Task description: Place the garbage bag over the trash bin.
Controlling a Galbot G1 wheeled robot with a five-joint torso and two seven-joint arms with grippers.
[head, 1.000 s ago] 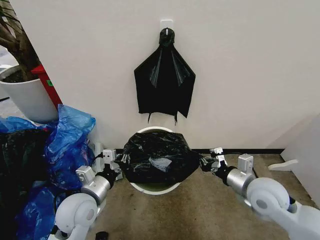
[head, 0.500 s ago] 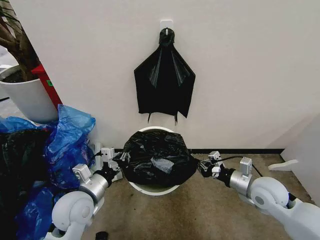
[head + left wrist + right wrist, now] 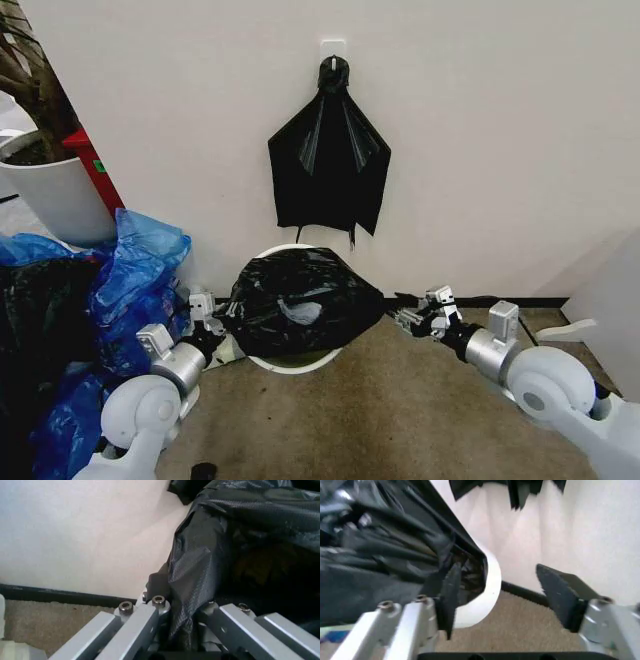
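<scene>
Glossy black wrinkled garbage bag (image 3: 300, 305): draped over your small white round trash bin (image 3: 290, 362), between 2 grippers. Left gripper (image 3: 215, 318) clamps its edge; right gripper (image 3: 415, 318) gapes, released, beside it.

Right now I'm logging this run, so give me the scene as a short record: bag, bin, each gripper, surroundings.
garbage bag: black, draped over the bin's top, stretched sideways
trash bin: white, on the floor by the wall, front rim showing
left gripper: shut on the bag's left edge
right gripper: open, beside the bin's rim on the right side
black bunch: hanging on the wall above
blue bags: left of the bin
</scene>
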